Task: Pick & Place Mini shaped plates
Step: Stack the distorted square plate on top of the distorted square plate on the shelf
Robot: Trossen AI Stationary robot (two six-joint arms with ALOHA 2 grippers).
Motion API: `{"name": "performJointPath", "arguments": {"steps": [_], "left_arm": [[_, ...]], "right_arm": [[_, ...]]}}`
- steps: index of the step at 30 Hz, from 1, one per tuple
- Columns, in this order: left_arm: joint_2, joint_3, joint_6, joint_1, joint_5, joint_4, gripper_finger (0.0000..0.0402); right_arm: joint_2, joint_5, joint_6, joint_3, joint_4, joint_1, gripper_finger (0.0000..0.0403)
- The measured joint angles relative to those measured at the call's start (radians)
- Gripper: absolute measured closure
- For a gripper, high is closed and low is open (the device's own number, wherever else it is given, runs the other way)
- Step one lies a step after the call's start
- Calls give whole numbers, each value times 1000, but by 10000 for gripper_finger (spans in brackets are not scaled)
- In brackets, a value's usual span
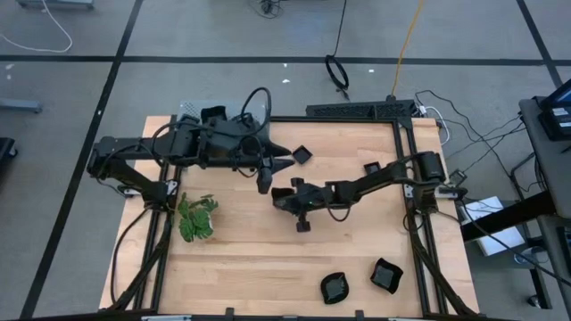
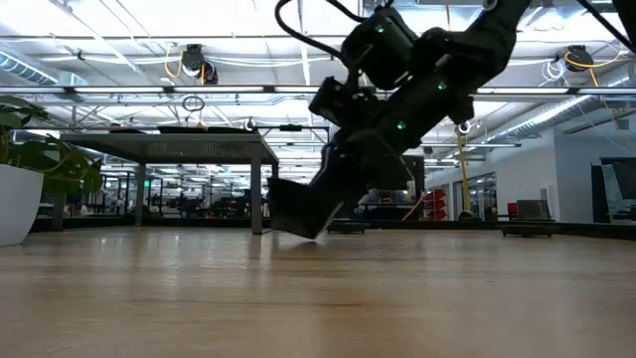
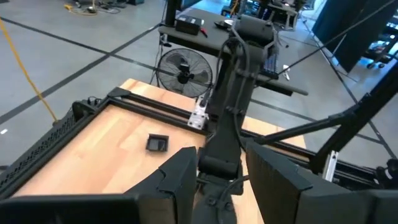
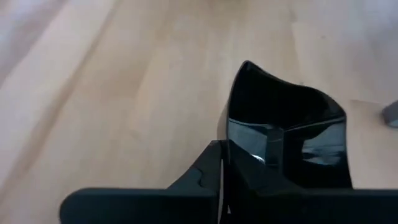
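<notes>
My right gripper (image 1: pixel 284 198) reaches in from the table's right to mid-table and is shut on a glossy black mini shaped plate (image 4: pixel 283 124) with a pointed corner. In the low view this plate (image 2: pixel 298 211) hangs tilted close over the wood. My left gripper (image 1: pixel 273 173) hovers high just beyond it, toward the far edge, open with nothing between its fingers (image 3: pixel 177 180). Other mini shaped plates lie flat on the table: two near the far edge (image 1: pixel 302 153) (image 1: pixel 371 168) and two near the front right (image 1: pixel 335 287) (image 1: pixel 386 274). My right gripper holds the plate by the rim nearest the gripper (image 4: pixel 239 146), with the fingers (image 4: pixel 214 171) closed together on it. The fingers slant downward from the table's right side. The plate sticks out ahead of them, tilted, its low corner (image 2: pixel 315 237) at the tabletop; whether it touches I cannot tell.
A green leafy plant (image 1: pixel 197 218) stands at the left of the table. A dark perforated shelf (image 1: pixel 361 110) runs along the far edge. The right arm (image 3: pixel 227 106) stretches across the table's middle. Bare wood lies along the front centre.
</notes>
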Motion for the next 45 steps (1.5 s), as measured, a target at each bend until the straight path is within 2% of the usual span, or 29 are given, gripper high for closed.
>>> {"name": "performJointPath", "arguments": {"steps": [4,9,13,17,20,26,32,38,45], "left_arm": [[0,0,0,-18,1,-56,256],[0,0,1,-31,13,-200,256],[0,0,2,-34,13,-320,256],[0,0,24,-34,13,-427,256],[2,0,66,-34,13,-504,256],[44,-1,59,-34,14,-572,253],[131,-1,76,-41,14,-568,202],[257,-1,148,-47,14,-547,162],[403,-1,237,-58,13,-535,176]], "right_arm": [[6,5,0,26,3,0,369],[-27,6,59,29,-13,0,310],[-120,10,136,29,-118,0,271],[-255,13,141,29,-277,0,250],[-372,32,141,29,-401,0,246],[-599,231,145,27,-634,3,249],[-805,379,230,27,-853,3,244],[-973,400,282,12,-986,3,242],[-1160,399,324,-93,-992,3,254]]}}
